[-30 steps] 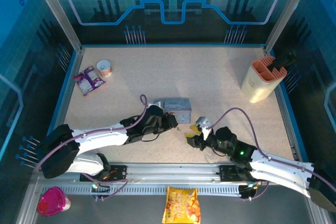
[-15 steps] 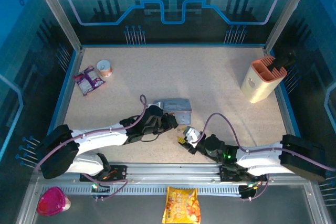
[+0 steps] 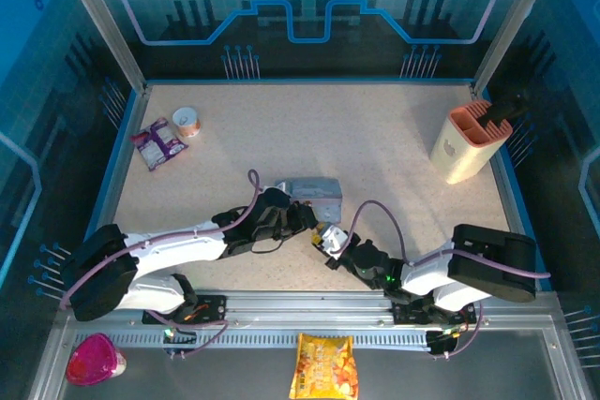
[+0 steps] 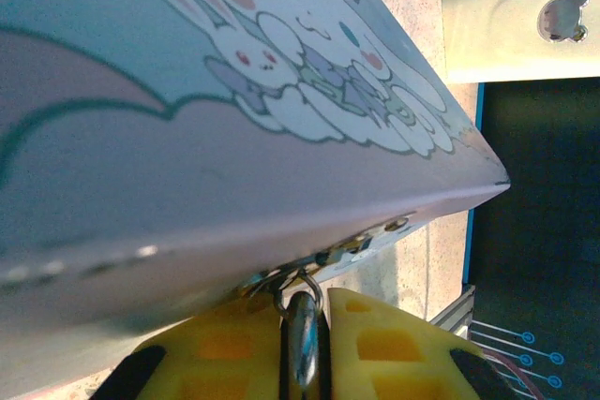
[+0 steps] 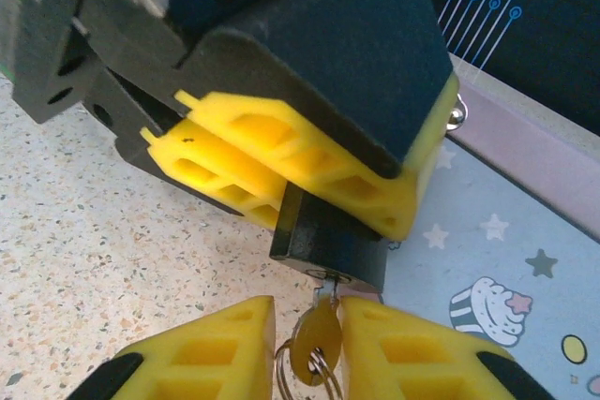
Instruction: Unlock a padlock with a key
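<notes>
The black padlock (image 5: pixel 328 236) hangs by its thin shackle (image 4: pixel 314 289) from the hasp of a pastel cartoon-printed tin (image 4: pixel 234 138). My left gripper (image 4: pixel 302 311) is shut on the padlock, its yellow fingers (image 5: pixel 300 161) clamping the body. The pale key (image 5: pixel 314 344), on a wire ring, sits in the keyhole on the padlock's underside. My right gripper (image 5: pixel 307 311) brackets the key's bow: the right finger touches it and a thin gap remains at the left finger. In the top view the left gripper (image 3: pixel 309 222) and right gripper (image 3: pixel 328 241) meet at the tin's (image 3: pixel 314 191) front corner.
A beige holder with an orange top (image 3: pixel 464 142) stands at the back right. A purple snack packet (image 3: pixel 157 142) and a small cup (image 3: pixel 187 121) lie at the back left. A yellow chip bag (image 3: pixel 323 367) and a pink container (image 3: pixel 94 360) sit below the table's near rail.
My right arm has swung left, bringing its gripper up to the padlock, and its jaws have narrowed around the key. The left arm, padlock and tin have stayed put.
</notes>
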Action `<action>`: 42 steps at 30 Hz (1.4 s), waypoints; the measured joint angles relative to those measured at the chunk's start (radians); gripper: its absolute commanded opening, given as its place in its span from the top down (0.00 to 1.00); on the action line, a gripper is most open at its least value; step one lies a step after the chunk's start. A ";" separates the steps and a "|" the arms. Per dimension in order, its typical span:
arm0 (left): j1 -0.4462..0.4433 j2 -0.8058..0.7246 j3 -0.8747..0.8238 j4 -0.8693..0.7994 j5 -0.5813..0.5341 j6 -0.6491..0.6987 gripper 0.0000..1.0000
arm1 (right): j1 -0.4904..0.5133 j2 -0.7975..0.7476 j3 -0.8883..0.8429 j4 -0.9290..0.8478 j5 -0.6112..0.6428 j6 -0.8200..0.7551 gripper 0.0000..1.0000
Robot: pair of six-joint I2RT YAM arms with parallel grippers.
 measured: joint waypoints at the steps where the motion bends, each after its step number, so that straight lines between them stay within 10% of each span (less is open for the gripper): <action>1: 0.000 -0.003 -0.003 0.000 0.001 0.000 1.00 | 0.003 0.015 0.004 0.012 0.007 -0.001 0.75; 42: -0.004 -0.069 -0.011 -0.094 -0.020 0.004 1.00 | 0.086 0.143 0.018 0.127 0.134 -0.026 0.91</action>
